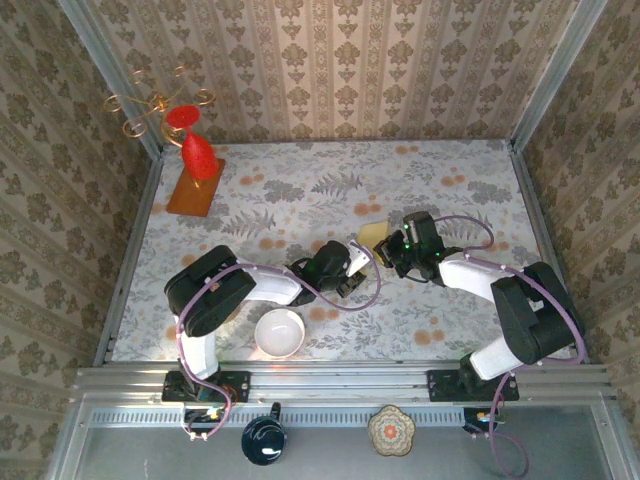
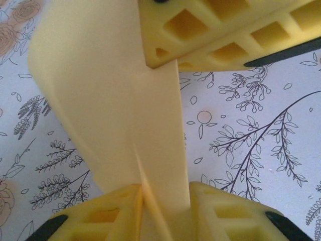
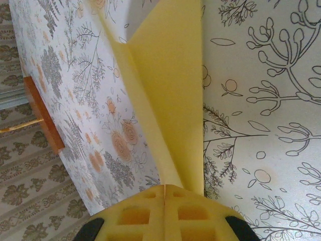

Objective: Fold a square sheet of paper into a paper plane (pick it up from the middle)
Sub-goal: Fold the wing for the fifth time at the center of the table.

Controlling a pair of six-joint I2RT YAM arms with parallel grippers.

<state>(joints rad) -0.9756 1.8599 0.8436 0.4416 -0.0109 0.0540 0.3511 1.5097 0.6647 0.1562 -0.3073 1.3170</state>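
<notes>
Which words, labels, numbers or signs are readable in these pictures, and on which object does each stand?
None can be read. The yellow paper is blank; the tablecloth and wallpaper carry only floral patterns, no letters.

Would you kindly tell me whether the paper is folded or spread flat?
Folded: the paper shows a sharp crease in both wrist views, and the right gripper pinches it while the left gripper is still closing on it.
</notes>
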